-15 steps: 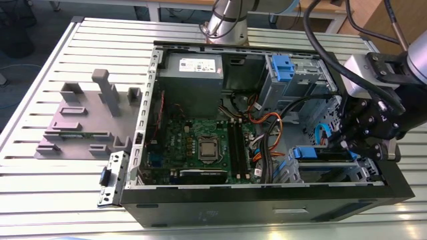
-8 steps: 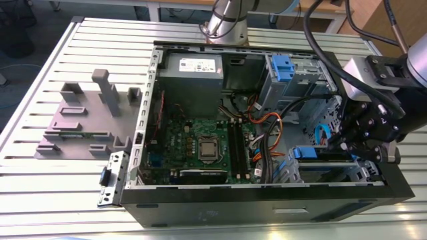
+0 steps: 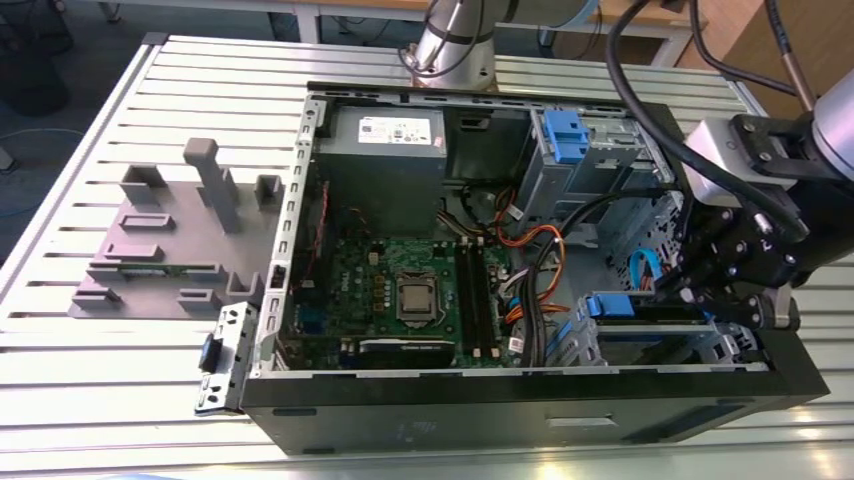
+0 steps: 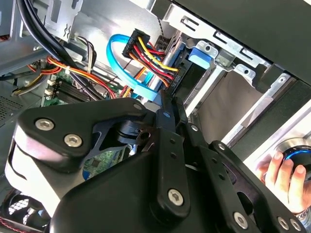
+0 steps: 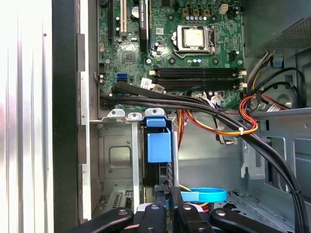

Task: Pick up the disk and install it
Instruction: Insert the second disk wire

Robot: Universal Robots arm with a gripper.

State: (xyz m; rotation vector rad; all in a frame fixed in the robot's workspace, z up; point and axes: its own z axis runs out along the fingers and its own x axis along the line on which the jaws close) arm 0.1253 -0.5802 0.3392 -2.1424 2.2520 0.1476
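Note:
The disk (image 3: 646, 312) stands on edge in the lower drive bay (image 3: 663, 348) of the open computer case, near the exterior view's right. Its blue caddy rail runs along the top. In the first wrist view its blue tab (image 5: 159, 141) and dark narrow edge sit between the bay's metal walls. My gripper (image 3: 694, 290) hangs right over that bay. Both wrist views show the two black fingers close together, shut, with the gripper (image 5: 168, 190) just behind the disk's edge. In the second wrist view the gripper (image 4: 172, 104) sits beside the disk (image 4: 194, 80) and the cable plugs.
Bundled power wires (image 4: 150, 53) and a blue data cable (image 5: 206, 195) hang beside the bay. A blue bracket (image 3: 566, 135) sits on the upper bay. The grey slotted holder (image 3: 174, 240) stands on the slatted table at the exterior view's left. A person's hand (image 4: 284, 174) rests outside the case.

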